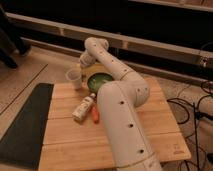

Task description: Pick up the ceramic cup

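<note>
Gripper (82,64) sits right by the ceramic cup (74,78), can't tell its grip; a nudge could tip it.

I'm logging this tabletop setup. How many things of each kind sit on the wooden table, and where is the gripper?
Cups: 1, the ceramic cup
Bowls: 1, the green bowl
Bottles: 1, the white bottle, lying down
Small orange items: 1, the orange item, kind unclear
Total: 4
The gripper is above the table's far edge, near the cup.
</note>
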Controlling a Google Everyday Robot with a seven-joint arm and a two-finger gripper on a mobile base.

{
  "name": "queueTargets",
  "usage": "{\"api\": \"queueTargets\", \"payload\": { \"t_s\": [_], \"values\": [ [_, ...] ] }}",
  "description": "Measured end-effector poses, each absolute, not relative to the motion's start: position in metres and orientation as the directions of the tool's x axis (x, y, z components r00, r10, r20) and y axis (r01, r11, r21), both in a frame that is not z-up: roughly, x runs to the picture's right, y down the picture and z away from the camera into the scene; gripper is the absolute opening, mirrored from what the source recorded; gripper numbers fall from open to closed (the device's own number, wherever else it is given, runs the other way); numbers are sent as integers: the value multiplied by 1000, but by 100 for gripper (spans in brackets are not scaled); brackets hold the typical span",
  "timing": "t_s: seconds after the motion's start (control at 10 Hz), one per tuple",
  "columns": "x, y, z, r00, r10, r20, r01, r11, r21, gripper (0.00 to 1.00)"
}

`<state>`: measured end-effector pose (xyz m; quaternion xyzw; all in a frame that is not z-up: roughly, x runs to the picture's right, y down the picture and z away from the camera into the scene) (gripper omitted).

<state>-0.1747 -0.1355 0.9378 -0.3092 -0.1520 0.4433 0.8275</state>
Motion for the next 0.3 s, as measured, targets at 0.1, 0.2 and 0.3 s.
{"api": "queueTargets", "payload": {
  "t_s": [0.1,0.2,0.3],
  "values": [
    [-192,-151,918,564,825,32,-612,443,-655,0],
    [-201,-162,902,568,820,67,-594,465,-656,0],
    [-206,-169,891,570,817,88,-585,478,-655,0]
  ]
}}
